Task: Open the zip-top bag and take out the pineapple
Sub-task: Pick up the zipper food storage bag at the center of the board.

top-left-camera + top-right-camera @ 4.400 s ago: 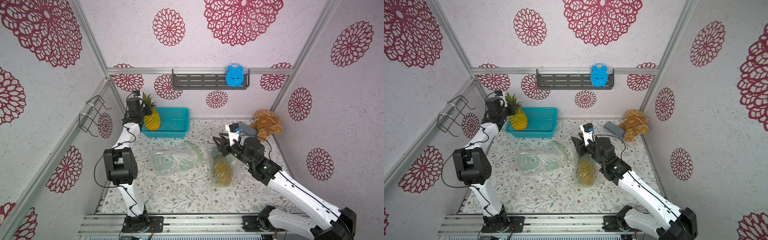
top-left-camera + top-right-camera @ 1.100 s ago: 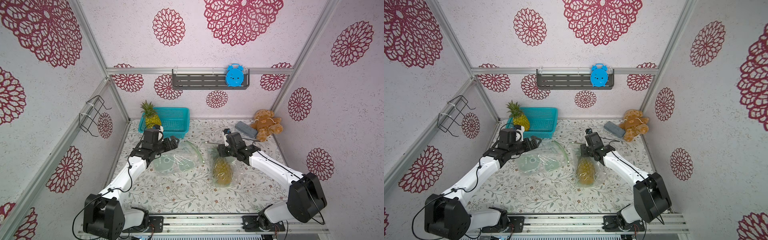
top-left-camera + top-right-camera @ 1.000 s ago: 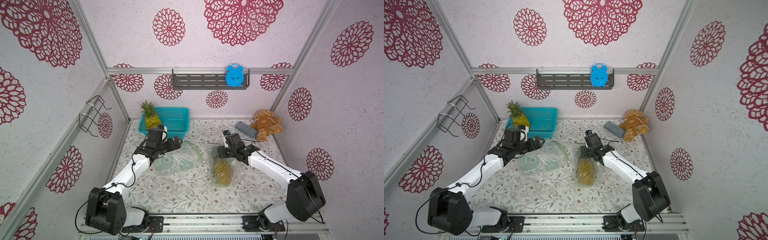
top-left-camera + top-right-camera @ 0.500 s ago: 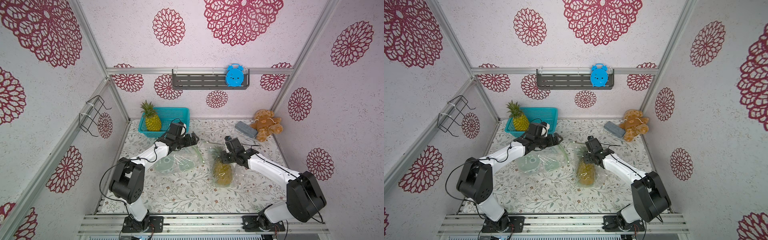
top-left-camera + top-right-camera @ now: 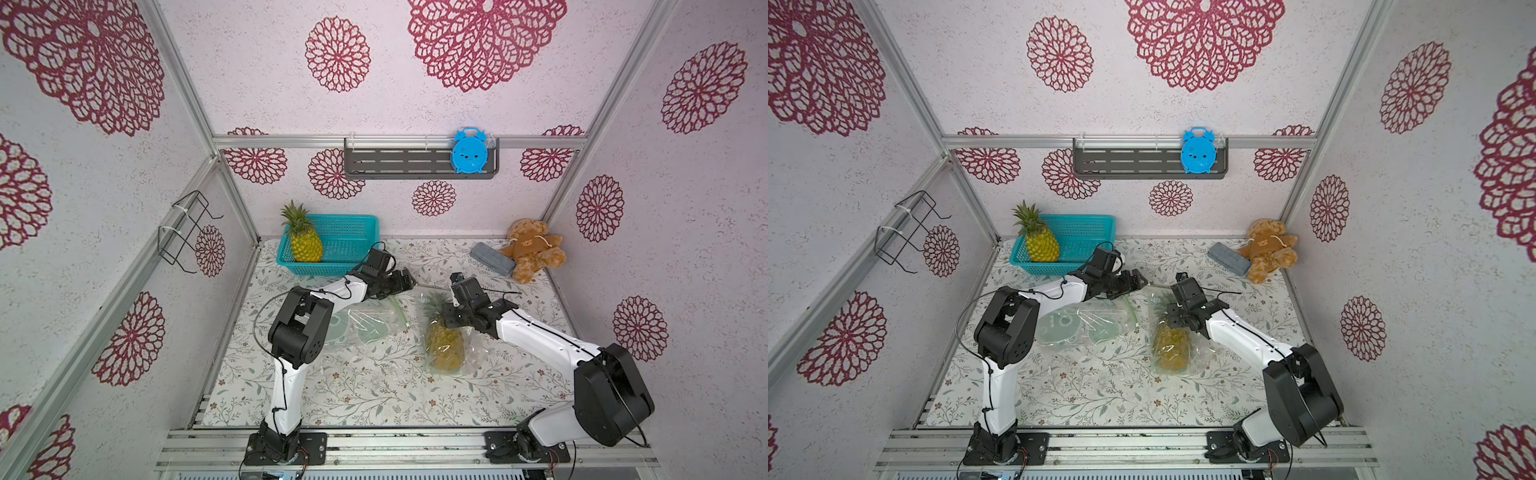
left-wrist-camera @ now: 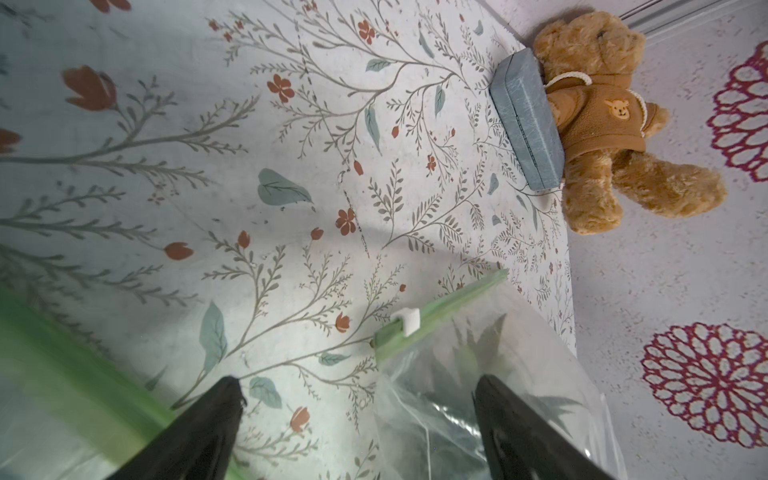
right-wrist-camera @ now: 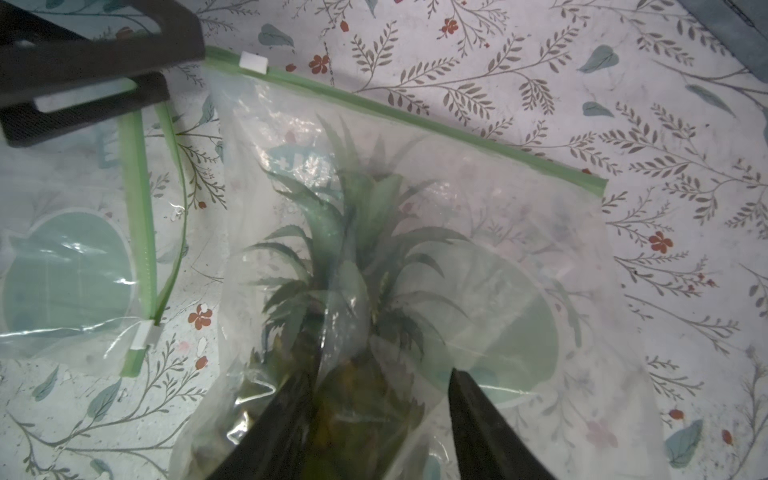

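left gripper (image 5: 406,280), jaws spread, has arrived at white slider (image 6: 406,321) of clear green-zipped bag (image 7: 498,216); right gripper (image 7: 381,374) straddles yellow pineapple (image 5: 444,345) inside, grip undeterminable. unzipping likely next.

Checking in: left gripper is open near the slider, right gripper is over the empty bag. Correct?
No. The right gripper is over the zip-top bag that holds the pineapple, not the empty bag beside it; the right wrist view shows this. The left gripper is open near the slider.

left arm (image 5: 286,386): white links, black joints
right arm (image 5: 540,336): same white and black
cables (image 5: 254,328): thin, black
fingers (image 6: 199,432): black, tapered
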Available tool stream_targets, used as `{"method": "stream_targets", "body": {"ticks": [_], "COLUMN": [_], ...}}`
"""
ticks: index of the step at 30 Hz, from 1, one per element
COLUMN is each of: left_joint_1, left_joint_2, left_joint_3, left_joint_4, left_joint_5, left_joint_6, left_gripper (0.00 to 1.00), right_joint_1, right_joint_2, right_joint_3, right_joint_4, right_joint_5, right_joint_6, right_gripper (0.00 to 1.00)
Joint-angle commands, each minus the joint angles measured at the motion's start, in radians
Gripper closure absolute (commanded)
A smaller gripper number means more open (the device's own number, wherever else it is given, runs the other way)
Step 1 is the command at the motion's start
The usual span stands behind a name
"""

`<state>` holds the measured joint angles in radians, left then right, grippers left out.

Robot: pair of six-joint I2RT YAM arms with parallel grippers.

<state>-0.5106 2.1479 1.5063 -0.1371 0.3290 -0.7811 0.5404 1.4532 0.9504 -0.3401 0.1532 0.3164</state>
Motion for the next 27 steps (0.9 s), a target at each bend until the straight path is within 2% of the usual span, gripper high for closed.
{"method": "stream_targets", "body": {"ticks": [1,6,8,10,15,20,27], "left_joint_1": [-0.02,-0.043,-0.051,-0.055,-0.058,-0.056,-0.058], "left_joint_2": [0.032,0.076,0.086,0.09,0.066,0.008,-0.076], "left_joint_3": [0.031,0.06,0.069,0.071,0.067,0.102,0.198], "left_joint_4": [0.086,0.115,0.119,0.13,0.115,0.043,-0.059], "left_joint_5": [0.061,0.1,0.114,0.128,0.116,0.109,0.135], "left_joint_6": [-0.041,-0.069,-0.071,-0.08,-0.069,-0.005,0.082], "left_gripper": [0.13,0.27,0.38,0.6,0.99,1.0,1.0], "right_joint_1": [0.0,0.001,0.001,0.0,0.0,0.0,-0.016], "right_joint_2": [-0.025,-0.022,-0.023,-0.026,-0.048,-0.14,-0.319], "right_joint_3": [-0.014,-0.013,-0.012,-0.01,0.001,0.003,-0.01], "right_joint_4": [-0.035,-0.032,-0.032,-0.03,-0.029,0.007,0.066], "right_joint_5": [-0.01,-0.009,-0.01,-0.009,0.002,0.035,0.184], "right_joint_6": [0.014,0.016,0.016,0.015,0.013,0.014,-0.016], "right_gripper": [0.44,0.44,0.44,0.44,0.43,0.4,0.35]}}
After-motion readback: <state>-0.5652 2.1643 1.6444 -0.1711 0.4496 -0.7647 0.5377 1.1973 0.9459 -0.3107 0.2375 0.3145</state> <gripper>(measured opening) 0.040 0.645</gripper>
